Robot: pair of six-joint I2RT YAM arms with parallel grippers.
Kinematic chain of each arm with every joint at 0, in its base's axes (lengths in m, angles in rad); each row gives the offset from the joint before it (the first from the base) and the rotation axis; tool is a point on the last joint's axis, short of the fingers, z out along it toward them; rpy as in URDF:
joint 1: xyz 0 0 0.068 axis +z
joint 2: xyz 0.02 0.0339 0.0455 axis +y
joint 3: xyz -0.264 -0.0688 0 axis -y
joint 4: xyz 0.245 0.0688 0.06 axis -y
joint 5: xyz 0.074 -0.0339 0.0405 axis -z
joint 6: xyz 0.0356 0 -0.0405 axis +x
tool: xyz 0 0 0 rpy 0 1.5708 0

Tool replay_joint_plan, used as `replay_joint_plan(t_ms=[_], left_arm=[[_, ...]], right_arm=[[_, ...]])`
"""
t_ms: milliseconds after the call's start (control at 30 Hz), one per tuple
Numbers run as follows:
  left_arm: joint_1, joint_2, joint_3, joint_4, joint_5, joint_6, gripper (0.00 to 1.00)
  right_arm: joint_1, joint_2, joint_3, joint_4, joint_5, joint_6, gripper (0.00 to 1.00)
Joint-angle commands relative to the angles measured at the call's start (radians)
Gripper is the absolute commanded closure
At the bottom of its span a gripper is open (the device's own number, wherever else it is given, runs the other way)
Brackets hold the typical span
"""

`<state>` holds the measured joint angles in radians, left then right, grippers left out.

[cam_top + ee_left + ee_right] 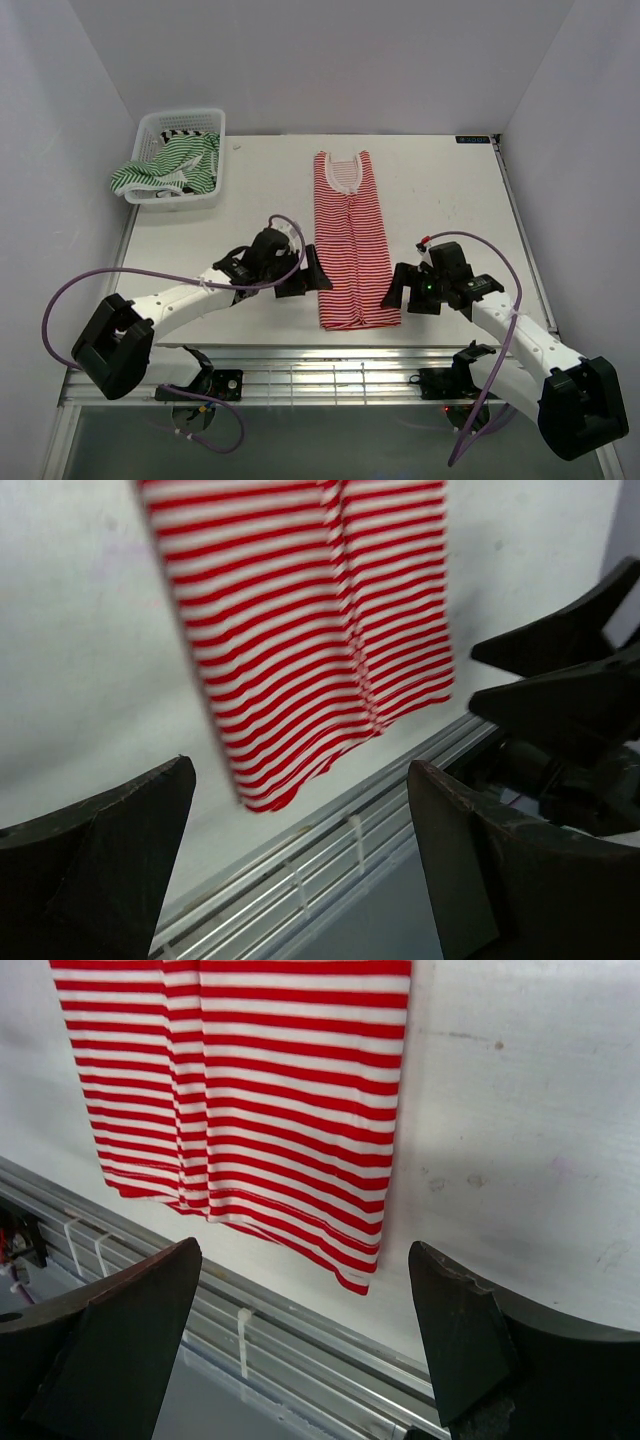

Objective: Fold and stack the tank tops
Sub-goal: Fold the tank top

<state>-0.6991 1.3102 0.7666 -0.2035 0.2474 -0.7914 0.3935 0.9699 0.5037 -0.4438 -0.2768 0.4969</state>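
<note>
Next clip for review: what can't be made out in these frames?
Black-and-white tank top: the top external view shows only a sliver; the basket wall and the green-and-white tank top hide the rest.
Red-and-white tank top: its neckline end is cut off by the upper frame edge in both wrist views; the left wrist view is blurred.
How many layers its fold has: no view tells.

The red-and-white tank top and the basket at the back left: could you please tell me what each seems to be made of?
The red-and-white tank top looks like thin, matte knit fabric: it lies limp and flat, with soft creases and a stitched hem. The basket seems to be rigid white plastic: its mesh walls hold their shape.
</note>
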Motion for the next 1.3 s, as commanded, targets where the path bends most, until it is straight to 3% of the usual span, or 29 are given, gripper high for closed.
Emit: replay_joint_plan(t_ms=[0, 333, 467, 500, 633, 733, 933, 1000, 1033, 1167, 1267], left_arm=[[-0.045, -0.051, -0.119, 0.016, 0.004, -0.129, 0.02], [-0.099, 0.050, -0.182, 0.082, 0.021, -0.192, 0.04], [-0.135, 0.096, -0.173, 0.085, 0.029, -0.193, 0.19], [-0.137, 0.103, -0.177, 0.085, 0.029, -0.201, 0.26], [-0.151, 0.148, -0.188, 0.105, 0.036, -0.215, 0.37], [-0.158, 0.170, -0.185, 0.105, 0.041, -0.216, 0.49], [-0.168, 0.187, -0.182, 0.099, 0.024, -0.216, 0.66], [-0.168, 0.195, -0.173, 0.099, 0.029, -0.213, 0.78], [-0.168, 0.195, -0.171, 0.101, 0.030, -0.215, 0.78], [-0.171, 0.198, -0.167, 0.104, 0.033, -0.213, 0.99], [-0.174, 0.192, -0.170, 0.115, 0.038, -0.213, 1.00]], right_arm=[[-0.016, -0.025, -0.039, -0.013, -0.068, -0.035, 0.10], [-0.024, -0.034, -0.099, -0.007, -0.098, -0.047, 0.10], [-0.030, -0.037, -0.117, -0.007, -0.079, -0.035, 0.08], [-0.031, -0.034, -0.126, -0.007, -0.073, -0.034, 0.06], [-0.039, -0.022, -0.143, 0.004, -0.067, -0.026, 0.00], [-0.042, -0.022, -0.148, 0.016, -0.065, -0.018, 0.09], [-0.048, -0.017, -0.159, 0.033, -0.056, -0.003, 0.29], [-0.048, -0.011, -0.168, 0.043, -0.065, 0.000, 0.40], [-0.048, -0.008, -0.168, 0.051, -0.065, 0.000, 0.40], [-0.050, 0.003, -0.182, 0.083, -0.105, 0.009, 0.57], [-0.050, 0.018, -0.192, 0.109, -0.130, 0.011, 0.64]])
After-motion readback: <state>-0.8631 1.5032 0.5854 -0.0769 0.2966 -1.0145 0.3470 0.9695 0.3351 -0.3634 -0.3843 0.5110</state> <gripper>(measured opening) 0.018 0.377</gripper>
